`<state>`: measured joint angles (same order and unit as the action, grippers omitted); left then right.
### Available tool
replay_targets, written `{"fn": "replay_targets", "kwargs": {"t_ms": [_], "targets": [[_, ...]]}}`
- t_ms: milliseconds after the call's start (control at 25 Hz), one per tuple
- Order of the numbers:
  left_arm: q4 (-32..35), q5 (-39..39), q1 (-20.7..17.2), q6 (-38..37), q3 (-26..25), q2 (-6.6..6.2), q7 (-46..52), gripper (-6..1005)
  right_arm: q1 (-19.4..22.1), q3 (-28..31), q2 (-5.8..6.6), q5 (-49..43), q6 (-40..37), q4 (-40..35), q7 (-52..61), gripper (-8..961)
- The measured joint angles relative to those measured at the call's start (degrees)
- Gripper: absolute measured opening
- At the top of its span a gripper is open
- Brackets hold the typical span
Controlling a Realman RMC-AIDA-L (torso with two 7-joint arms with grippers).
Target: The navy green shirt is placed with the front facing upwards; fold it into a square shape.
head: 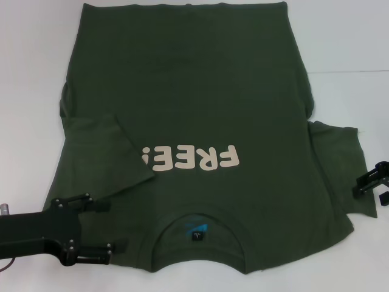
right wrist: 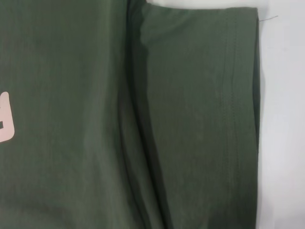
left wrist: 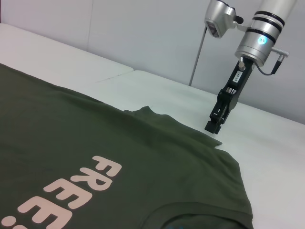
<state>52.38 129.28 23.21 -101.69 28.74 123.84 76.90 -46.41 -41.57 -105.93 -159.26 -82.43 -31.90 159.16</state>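
Note:
The navy green shirt [head: 188, 103] lies flat on the white table [head: 352, 48], front up, collar and blue neck label [head: 197, 230] nearest me. The cream "FREE!" print [head: 191, 159] reads upside down. The sleeve on my left [head: 106, 152] is folded in over the body. The sleeve on my right [head: 340, 164] lies spread out; it also fills the right wrist view [right wrist: 205, 119]. My left gripper [head: 117, 226] is open over the shoulder beside the collar. My right gripper [head: 374, 185] is open at the outer edge of the spread sleeve, pointing down just above it in the left wrist view [left wrist: 214, 125].
White table surrounds the shirt, with a seam line at the far right [head: 352, 72]. A grey wall [left wrist: 143, 33] stands behind the table. The shirt's hem [head: 182, 5] reaches nearly to the top of the head view.

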Motion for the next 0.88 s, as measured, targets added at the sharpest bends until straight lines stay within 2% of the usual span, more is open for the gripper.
{"fn": "replay_targets", "kwargs": {"t_ms": [880], "targets": [[-0.3,0.0,0.1,0.1,0.6,0.0,0.0,949,-0.2,-0.6,-0.89,0.0,0.2,0.0,-0.1,700]]}}
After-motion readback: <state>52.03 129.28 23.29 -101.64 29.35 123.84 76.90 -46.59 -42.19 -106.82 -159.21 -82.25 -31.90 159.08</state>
